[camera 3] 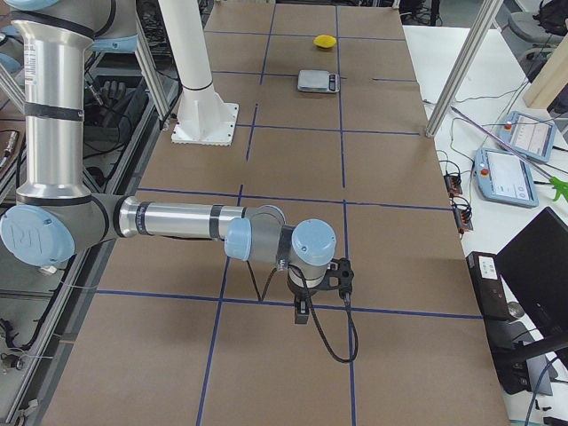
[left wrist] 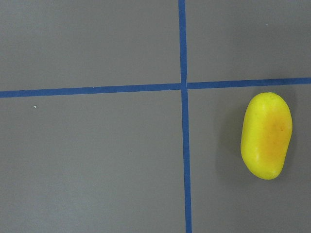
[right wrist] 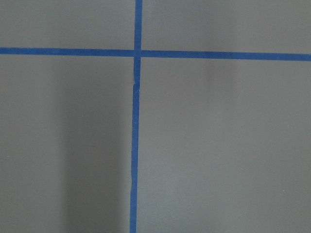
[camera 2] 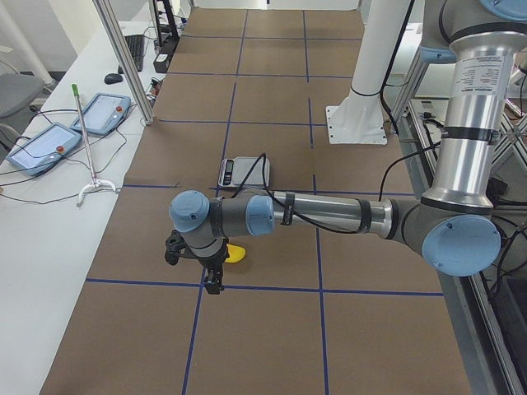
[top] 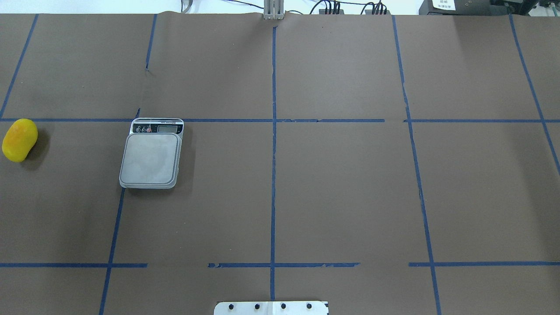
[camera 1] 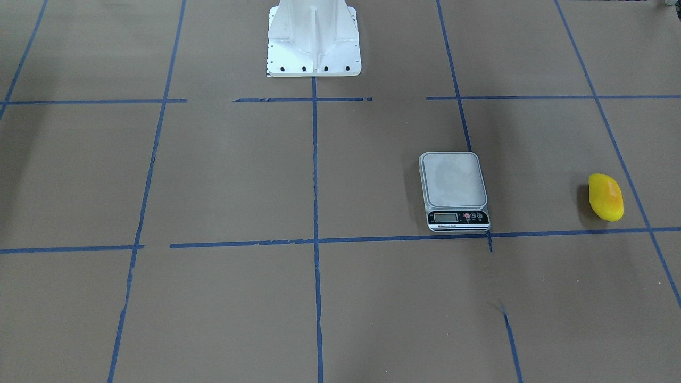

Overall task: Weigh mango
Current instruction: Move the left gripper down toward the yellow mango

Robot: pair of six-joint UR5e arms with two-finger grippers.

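1. The mango (top: pixel 19 140) lies on its side on the brown table (top: pixel 341 188) at the far left edge of the overhead view. It sits just below a horizontal blue tape line (top: pixel 332 120).
2. The scale (top: pixel 151 157) stands well apart from it, further right in that view. Its display end points to the top of the frame and its grey platform faces up.
3. In the front-facing view the mango (camera 1: pixel 605 197) sits at the right side at mid-height. The scale (camera 1: pixel 454 189) is to its left, right of centre, and the white pedestal (camera 1: pixel 314 40) stands at top centre.
4. The left wrist view has the mango (left wrist: pixel 266 135) at the right of the frame, just under the horizontal tape line and right of the vertical one.
5. In the exterior left view the left gripper (camera 2: pixel 212 280) hangs over the table, lower left of centre. A yellow sliver of mango (camera 2: pixel 236 254) shows beside it. Whether its jaws are parted or closed cannot be told.
6. In the exterior right view the right gripper (camera 3: pixel 303 311) hangs low at centre over a tape line. It is far from the mango (camera 3: pixel 325 41) and the scale (camera 3: pixel 318 81) at the top. Its jaws cannot be judged either.
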